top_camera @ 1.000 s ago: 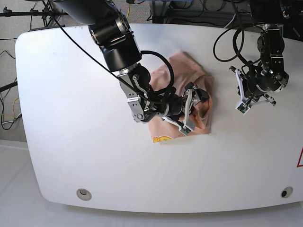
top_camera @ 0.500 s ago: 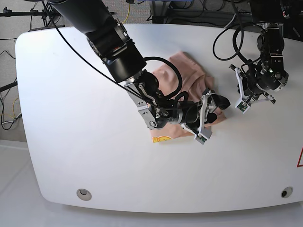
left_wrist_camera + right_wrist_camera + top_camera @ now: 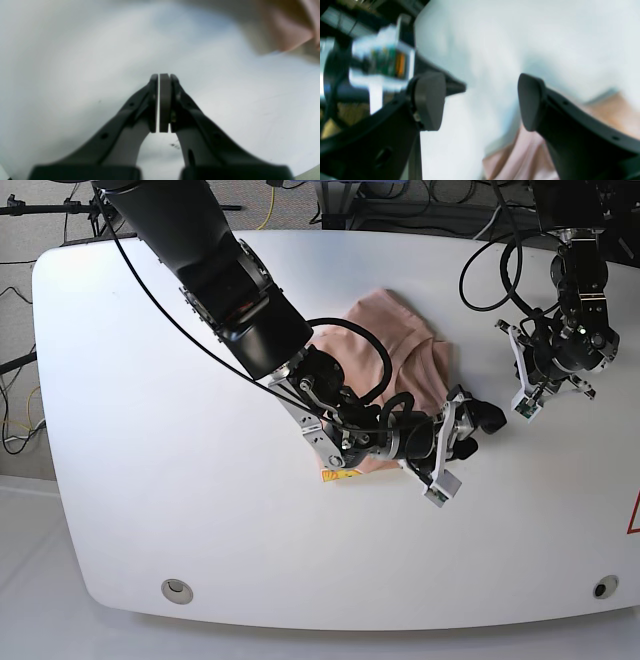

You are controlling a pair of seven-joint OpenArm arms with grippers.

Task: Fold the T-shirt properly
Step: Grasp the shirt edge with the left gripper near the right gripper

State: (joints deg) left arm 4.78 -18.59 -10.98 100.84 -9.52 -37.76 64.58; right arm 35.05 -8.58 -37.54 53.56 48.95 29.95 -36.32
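Right gripper (image 3: 462, 442) had slid off the shirt (image 3: 395, 340) toward its right edge, fingers spread, empty. Left gripper (image 3: 528, 402) stood apart over the table (image 3: 150, 380), fingers pressed together, holding nothing.

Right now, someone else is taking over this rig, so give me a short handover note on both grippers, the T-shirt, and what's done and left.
Left gripper: shut, empty, over bare table to one side of the shirt.
Right gripper: open, holding nothing, stretched across the T-shirt with its fingertips just past the cloth's edge.
T-shirt: bunched in a compact, wrinkled bundle mid-table, a yellow-orange print peeking out at its near edge, partly hidden by the right arm.
Done: roughly folded.
Left: check that the edges line up, smooth the wrinkles.
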